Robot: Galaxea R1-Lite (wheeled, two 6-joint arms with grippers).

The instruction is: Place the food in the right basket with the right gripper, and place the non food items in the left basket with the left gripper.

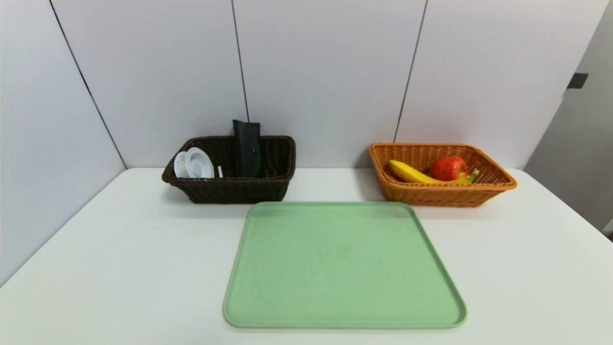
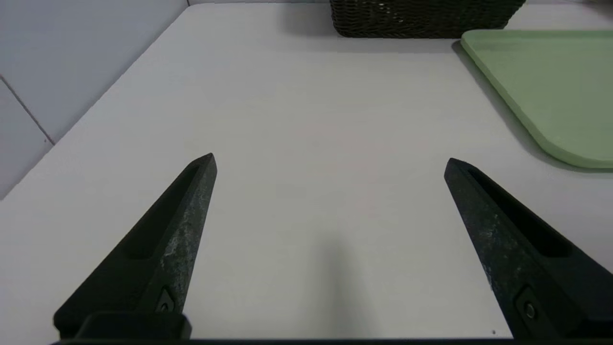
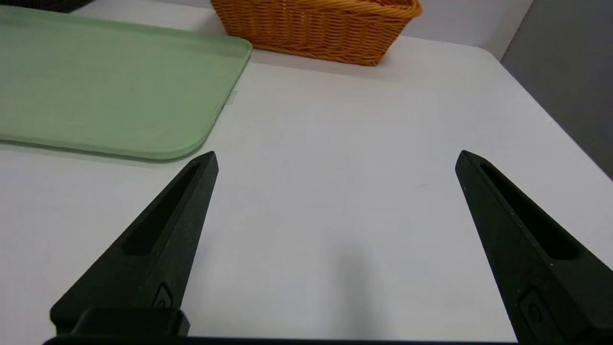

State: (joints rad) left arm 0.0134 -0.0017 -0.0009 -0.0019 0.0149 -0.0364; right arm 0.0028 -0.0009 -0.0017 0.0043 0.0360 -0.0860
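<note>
Food, banana and apple, is kept in the tan basket, non-food in the dark basket, as sorting requires; in the left wrist view, left gripper is held wide and empty over the table; in the right wrist view, right gripper likewise

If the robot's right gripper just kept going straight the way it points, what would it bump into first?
Probably the bare white tabletop ahead of the open right gripper, though its height is hard to judge.
</note>
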